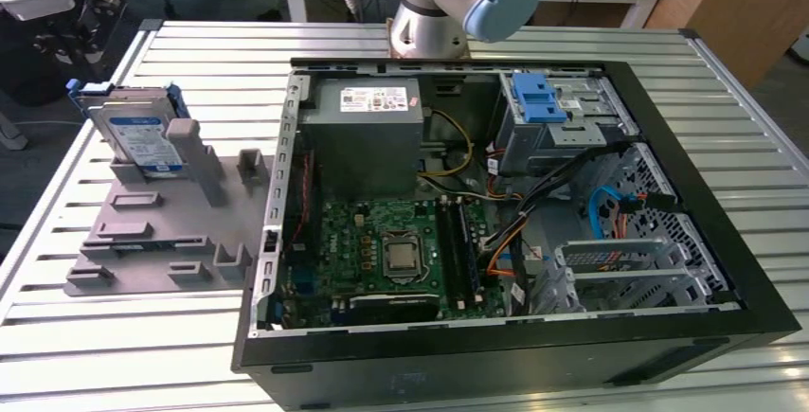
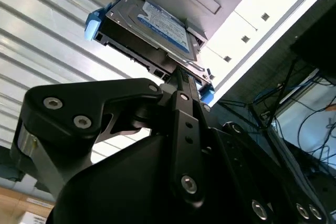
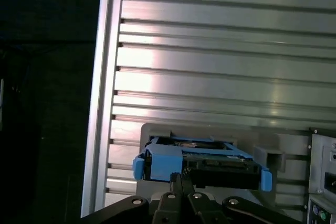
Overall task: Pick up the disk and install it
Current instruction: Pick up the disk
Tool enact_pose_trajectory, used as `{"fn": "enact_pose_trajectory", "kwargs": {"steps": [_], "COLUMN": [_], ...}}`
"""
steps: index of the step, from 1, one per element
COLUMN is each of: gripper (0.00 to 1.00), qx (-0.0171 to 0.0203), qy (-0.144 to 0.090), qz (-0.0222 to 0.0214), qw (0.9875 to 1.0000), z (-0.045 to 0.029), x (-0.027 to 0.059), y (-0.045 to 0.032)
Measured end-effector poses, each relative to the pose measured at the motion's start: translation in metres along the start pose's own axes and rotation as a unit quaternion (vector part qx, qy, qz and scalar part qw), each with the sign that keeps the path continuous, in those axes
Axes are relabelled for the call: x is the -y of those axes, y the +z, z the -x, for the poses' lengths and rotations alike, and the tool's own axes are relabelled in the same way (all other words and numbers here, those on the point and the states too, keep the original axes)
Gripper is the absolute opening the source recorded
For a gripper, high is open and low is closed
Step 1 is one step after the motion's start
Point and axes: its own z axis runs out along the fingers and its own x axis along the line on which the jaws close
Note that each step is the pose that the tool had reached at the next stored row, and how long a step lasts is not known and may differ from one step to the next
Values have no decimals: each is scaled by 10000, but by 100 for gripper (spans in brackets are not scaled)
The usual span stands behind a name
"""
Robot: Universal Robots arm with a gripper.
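Note:
The disk (image 1: pixel 136 137) stands on edge in a slot at the far end of a grey holder plate (image 1: pixel 152 241), on the exterior view's left. Its white label with a blue band faces outward, and blue rails frame it. In both wrist views my gripper (image 3: pixel 181 178) (image 2: pixel 181 74) points at the disk (image 3: pixel 199 163) (image 2: pixel 157 22) from close by. The fingers are shut together with nothing between them. Their tips sit just short of the disk's blue rail, and I cannot tell if they touch it.
An open black computer case (image 1: pixel 291 147) lies on the slatted metal table (image 1: pixel 114 355), right of the holder plate. Inside are a grey power supply box (image 1: pixel 367 137), a green motherboard (image 1: pixel 379 251), cables and a silver cage with a blue latch (image 1: pixel 544 109).

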Motion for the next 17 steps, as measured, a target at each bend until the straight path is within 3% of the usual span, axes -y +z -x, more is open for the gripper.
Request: {"fn": "enact_pose_trajectory", "kwargs": {"steps": [3, 7, 13, 17], "gripper": [11, 11, 11, 11], "qx": [-11, -26, -47, -58], "qy": [-270, -636, -1174, -1413], "qz": [-8, -19, -35, -43], "qw": [9996, 9980, 9931, 9899], "z": [0, 0, 0, -1], "x": [0, 0, 0, 0], "y": [3, 7, 13, 15]}}
